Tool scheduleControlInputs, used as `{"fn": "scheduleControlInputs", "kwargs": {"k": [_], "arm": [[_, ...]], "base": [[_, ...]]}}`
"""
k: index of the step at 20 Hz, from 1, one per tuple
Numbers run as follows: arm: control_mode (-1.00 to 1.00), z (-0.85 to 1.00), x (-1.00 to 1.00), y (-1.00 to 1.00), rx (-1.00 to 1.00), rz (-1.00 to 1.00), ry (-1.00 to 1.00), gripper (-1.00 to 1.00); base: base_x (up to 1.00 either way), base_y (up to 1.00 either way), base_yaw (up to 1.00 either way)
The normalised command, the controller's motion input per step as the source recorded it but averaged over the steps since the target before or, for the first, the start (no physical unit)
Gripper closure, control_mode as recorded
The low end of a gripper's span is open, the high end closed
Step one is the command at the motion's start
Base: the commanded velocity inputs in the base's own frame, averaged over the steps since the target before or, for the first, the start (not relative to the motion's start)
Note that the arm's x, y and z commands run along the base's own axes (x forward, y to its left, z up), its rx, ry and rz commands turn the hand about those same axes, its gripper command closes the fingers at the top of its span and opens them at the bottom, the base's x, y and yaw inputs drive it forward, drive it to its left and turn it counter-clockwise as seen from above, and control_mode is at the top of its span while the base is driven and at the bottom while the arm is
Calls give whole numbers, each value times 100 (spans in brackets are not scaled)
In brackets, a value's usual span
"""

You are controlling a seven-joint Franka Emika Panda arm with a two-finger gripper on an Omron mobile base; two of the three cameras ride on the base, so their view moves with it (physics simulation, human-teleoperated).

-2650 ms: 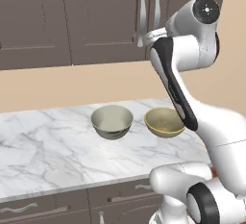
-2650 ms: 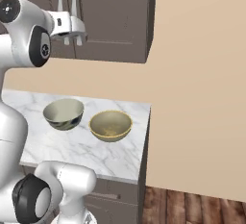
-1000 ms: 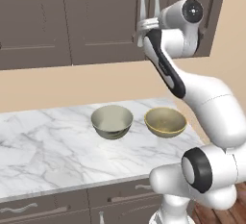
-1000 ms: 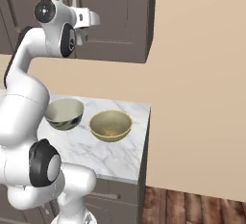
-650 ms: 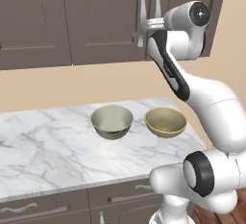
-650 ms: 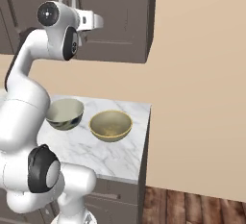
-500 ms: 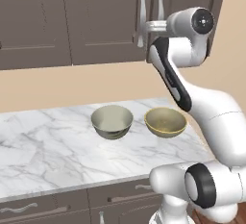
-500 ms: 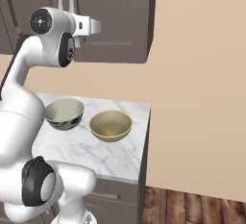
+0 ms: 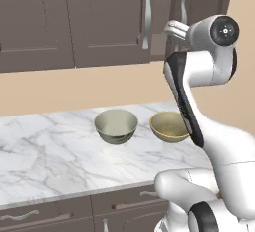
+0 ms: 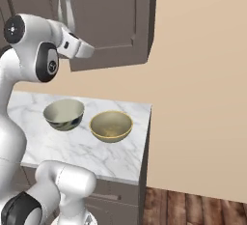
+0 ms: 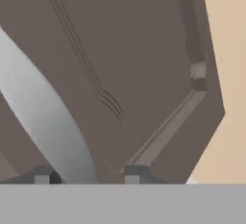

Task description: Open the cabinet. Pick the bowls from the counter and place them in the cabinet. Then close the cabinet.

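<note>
My gripper (image 11: 86, 174) is up at the cabinet (image 9: 99, 22), its fingers open at the silver bar handle (image 11: 43, 117) of the right-hand door, which stands slightly ajar. Below the cabinet, the grey-cream bowl (image 9: 116, 126) and the mustard-yellow bowl (image 9: 170, 126) sit side by side, apart, on the marble counter (image 9: 50, 151).

A rendered home kitchen: dark brown wall cabinet (image 9: 104, 22) at twelve o'clock, white marble counter (image 9: 45, 161) below, drawers (image 9: 45, 216) at six o'clock.
</note>
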Motion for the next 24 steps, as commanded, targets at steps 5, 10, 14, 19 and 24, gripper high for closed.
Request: {"fn": "scheduleControlInputs", "kwargs": {"k": [5,10,14,19,24], "arm": [[-100,0,-100,-100,54,-4,27,100],[-100,-8,-100,-100,49,0,-5,100],[-100,-47,-97,-92,28,0,-27,100],[-100,-7,-95,83,-19,0,-57,-100],[-100,46,-80,100,-31,-3,-46,-100]], "base": [[0,0,0],[0,0,0],[0,0,0],[0,0,0],[0,0,0]]}}
